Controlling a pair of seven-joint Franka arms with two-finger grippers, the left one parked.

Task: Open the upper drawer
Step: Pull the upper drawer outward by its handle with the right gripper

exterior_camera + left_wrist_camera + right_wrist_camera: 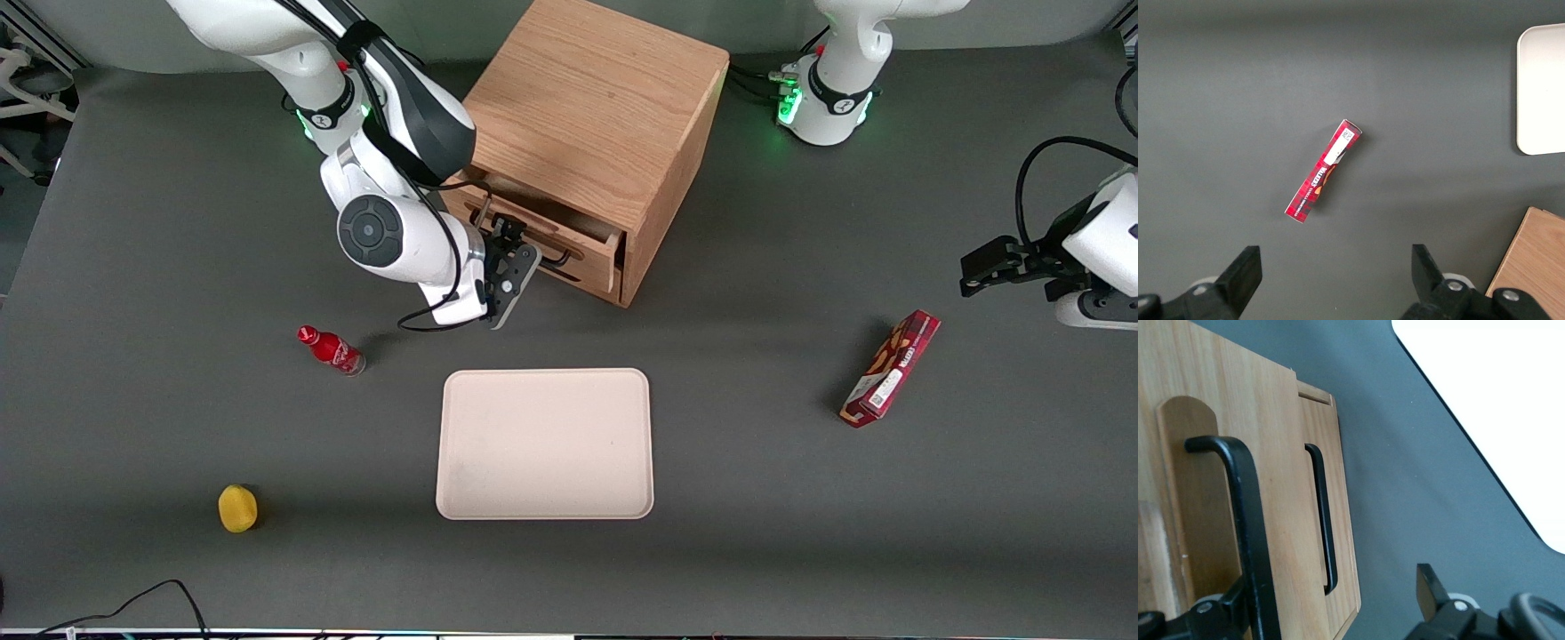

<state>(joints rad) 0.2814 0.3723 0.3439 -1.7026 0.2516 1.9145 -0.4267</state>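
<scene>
The wooden cabinet stands at the back of the table, its drawers facing the front camera. The upper drawer sticks out a little from the cabinet face. Its long black bar handle runs along the drawer front. My right gripper is at that front, open, with one finger right beside the handle bar and the other finger out over the grey table. The bottom drawer's front with its own black handle shows just past it.
A pale tray lies nearer the front camera than the cabinet. A red bottle lies near the gripper, a yellow fruit nearer the camera. A red box lies toward the parked arm's end.
</scene>
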